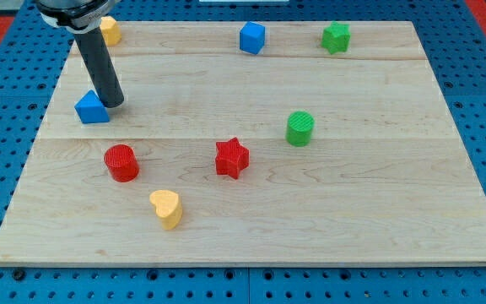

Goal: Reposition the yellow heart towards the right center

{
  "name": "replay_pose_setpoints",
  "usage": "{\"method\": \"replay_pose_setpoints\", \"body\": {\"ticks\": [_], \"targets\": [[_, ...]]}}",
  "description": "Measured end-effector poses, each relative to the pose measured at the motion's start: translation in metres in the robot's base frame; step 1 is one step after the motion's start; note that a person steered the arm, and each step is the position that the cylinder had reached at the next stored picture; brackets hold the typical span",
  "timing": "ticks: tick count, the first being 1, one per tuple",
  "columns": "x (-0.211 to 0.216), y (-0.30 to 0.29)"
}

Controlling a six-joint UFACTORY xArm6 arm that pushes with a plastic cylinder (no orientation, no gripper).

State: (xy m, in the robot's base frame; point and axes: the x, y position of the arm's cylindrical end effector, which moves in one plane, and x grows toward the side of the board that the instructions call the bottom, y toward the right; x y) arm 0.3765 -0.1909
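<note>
My tip (115,103) rests on the pale wooden board (378,211) at the view's upper left, touching or just beside the blue triangular block (91,109). The arm carries no jaws, only a dark rod. The yellow heart block (167,208) sits near the view's bottom, left of centre, well apart from my tip. Near it stand a red cylinder (121,162) and a red star block (232,158). A green cylinder (300,127) lies right of centre. Along the top edge: a yellow block (110,31), shape partly hidden, a blue cube (252,37), and a green star-like block (336,37).
</note>
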Motion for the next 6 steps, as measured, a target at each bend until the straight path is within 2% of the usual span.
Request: {"method": "replay_pose_setpoints", "body": {"ticks": [1, 3, 4, 5, 6], "targets": [[0.0, 0.0], [0.011, 0.054], [0.067, 0.078], [0.104, 0.106], [0.129, 0.065]]}}
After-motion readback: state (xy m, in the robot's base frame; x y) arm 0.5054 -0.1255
